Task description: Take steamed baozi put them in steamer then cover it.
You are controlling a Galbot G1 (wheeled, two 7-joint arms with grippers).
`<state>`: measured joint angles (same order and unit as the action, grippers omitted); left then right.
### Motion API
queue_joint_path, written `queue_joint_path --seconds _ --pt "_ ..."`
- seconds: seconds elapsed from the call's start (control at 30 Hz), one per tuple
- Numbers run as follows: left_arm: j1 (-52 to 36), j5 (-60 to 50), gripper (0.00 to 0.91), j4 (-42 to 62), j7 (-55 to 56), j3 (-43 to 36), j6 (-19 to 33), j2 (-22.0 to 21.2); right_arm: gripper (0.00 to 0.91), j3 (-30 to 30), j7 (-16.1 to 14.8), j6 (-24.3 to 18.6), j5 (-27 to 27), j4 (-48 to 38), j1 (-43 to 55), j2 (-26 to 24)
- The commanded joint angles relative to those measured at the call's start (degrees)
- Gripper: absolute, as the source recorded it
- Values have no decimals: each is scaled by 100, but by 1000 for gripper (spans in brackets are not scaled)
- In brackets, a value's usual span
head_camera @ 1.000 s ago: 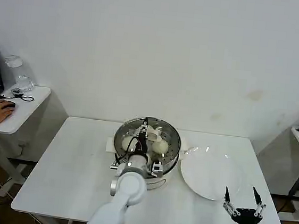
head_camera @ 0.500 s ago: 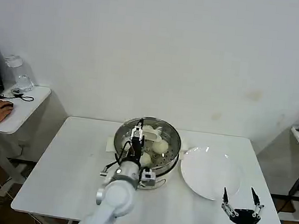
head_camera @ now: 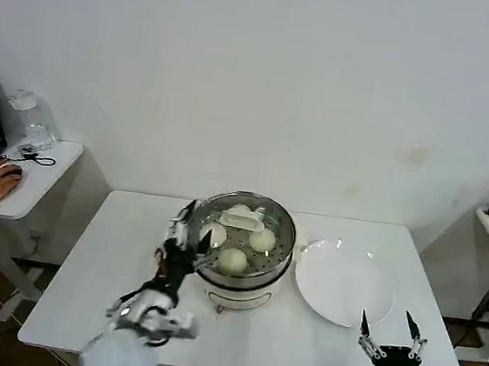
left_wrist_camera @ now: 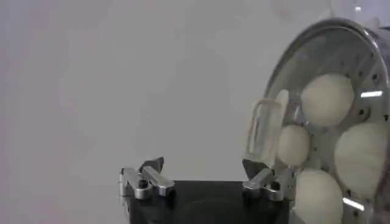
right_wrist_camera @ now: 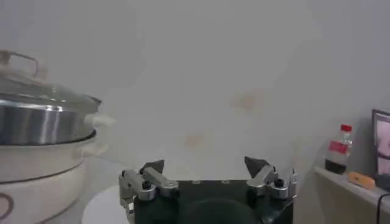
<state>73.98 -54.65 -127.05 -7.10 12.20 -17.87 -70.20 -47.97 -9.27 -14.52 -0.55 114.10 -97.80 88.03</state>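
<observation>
My left tool (head_camera: 189, 230) hangs released beside the left wall of the steamer (head_camera: 240, 266), its fingers spread and gripping nothing; half a second ago it was over the pot with the arm crossing the rim, and a second ago it reached right down onto the lid, so it has pulled back toward my left and risen. In the left wrist view the same tool (left_wrist_camera: 204, 176) shows its two fingertips well apart, with the bare wall (left_wrist_camera: 122, 91) beyond them. The cover (head_camera: 242, 226) now sits on the steamer, its cream bar handle (head_camera: 241, 222) lying across the middle, and the steamed baozi (head_camera: 233, 260) show through the glass as four pale rounds. From the wrist the cover (left_wrist_camera: 329, 122) is cut off at the picture's edge, and one bun sits partly behind the handle (left_wrist_camera: 265, 131). My right tool (head_camera: 388, 336) waits near the front right corner of the bench (head_camera: 105, 264), fingers open and empty, a little lower than before; its arm runs off the picture. The white plate (head_camera: 343, 285) lies just right of the steamer. From the right wrist, the right tool (right_wrist_camera: 206, 176) faces the wall; off to the left is the steamer (right_wrist_camera: 42, 152), whose base is cropped.
</observation>
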Motion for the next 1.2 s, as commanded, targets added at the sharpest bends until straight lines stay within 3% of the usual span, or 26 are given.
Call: queue_joint_path --seconds 0.03,0.27,0.43,0.7,1.2 --pt "1898 6177 907 -41 1985 2246 2269 142 907 330 27 432 313 346 -408 -338" --pt "2679 7031 907 152 2194 2446 2397 -344 907 388 41 764 664 690 -823 -792" --pt "3236 6510 907 314 2120 2419 2690 -438 907 434 27 1015 914 831 -1082 -1074" --pt "3485 6345 907 343 2176 2296 2630 -710 907 502 202 1490 1162 961 -1182 -1292" --pt "3438 6108 907 510 2099 2224 2594 -755 907 742 313 1447 1071 903 -1098 -1207"
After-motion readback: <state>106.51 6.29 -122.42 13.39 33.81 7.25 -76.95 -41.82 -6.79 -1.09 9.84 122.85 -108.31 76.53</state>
